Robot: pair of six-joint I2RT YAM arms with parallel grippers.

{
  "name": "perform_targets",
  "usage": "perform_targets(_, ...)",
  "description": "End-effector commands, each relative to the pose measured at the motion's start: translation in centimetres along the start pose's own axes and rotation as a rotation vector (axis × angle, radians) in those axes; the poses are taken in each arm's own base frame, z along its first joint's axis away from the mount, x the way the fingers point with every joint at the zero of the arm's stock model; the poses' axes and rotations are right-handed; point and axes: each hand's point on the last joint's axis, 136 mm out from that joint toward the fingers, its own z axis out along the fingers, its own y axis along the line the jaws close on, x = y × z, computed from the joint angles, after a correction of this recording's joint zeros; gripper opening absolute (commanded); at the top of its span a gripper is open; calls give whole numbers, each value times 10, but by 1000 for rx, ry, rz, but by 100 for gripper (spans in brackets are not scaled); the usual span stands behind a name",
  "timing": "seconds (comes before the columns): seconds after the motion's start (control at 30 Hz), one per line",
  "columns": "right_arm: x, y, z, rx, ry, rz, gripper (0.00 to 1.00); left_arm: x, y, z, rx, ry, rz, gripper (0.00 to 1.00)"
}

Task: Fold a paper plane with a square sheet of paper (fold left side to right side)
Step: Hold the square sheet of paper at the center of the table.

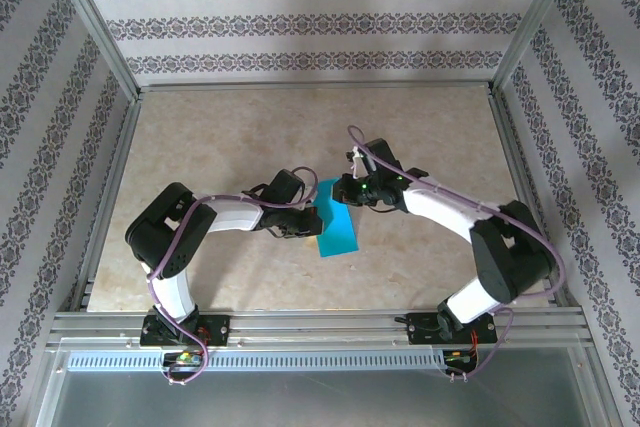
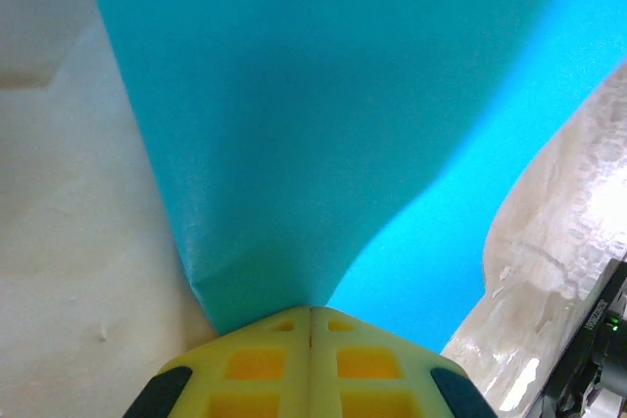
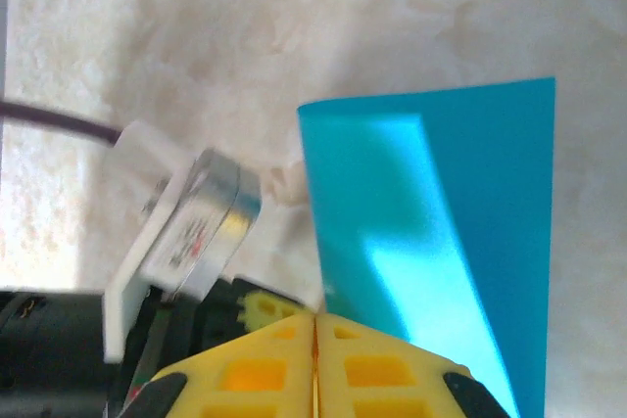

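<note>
The left gripper (image 2: 312, 312) has its yellow fingers (image 2: 250, 367) pressed together on an edge of the square sheet of paper (image 2: 323, 124), which fans out straight ahead of the tips. The right gripper (image 3: 315, 318) is still closing, its tips at the sheet's edge; I cannot tell whether it pinches paper. Seen from above, the sheet is a narrow folded strip lying between both grippers, its long axis running far to near. Both arms bend inward at the elbow.
</note>
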Motion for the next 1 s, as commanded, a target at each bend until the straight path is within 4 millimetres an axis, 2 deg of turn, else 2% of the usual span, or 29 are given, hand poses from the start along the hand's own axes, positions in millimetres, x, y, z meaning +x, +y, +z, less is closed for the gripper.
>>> perform_targets(0.0, 41, -23, -4, 60, 78, 51, 5, 12, 15, 7, -57, 10, -44, 4)
perform_targets(0.17, 77, -29, 11, 49, 146, 84, 0, 14, 15, 6, -58, 11, -45, 4)
perform_targets(0.43, 91, -37, 36, 87, 202, 77, 0, 14, 10, 4, -40, 8, -44, 4)
perform_targets(0.7, 114, -63, 42, 191, 277, 80, 0, -8, -14, -6, 6, -31, -5, 6)
perform_targets(0.97, 127, -85, 39, 286, 319, 62, 0, -34, -12, -5, 44, -75, -6, 5)
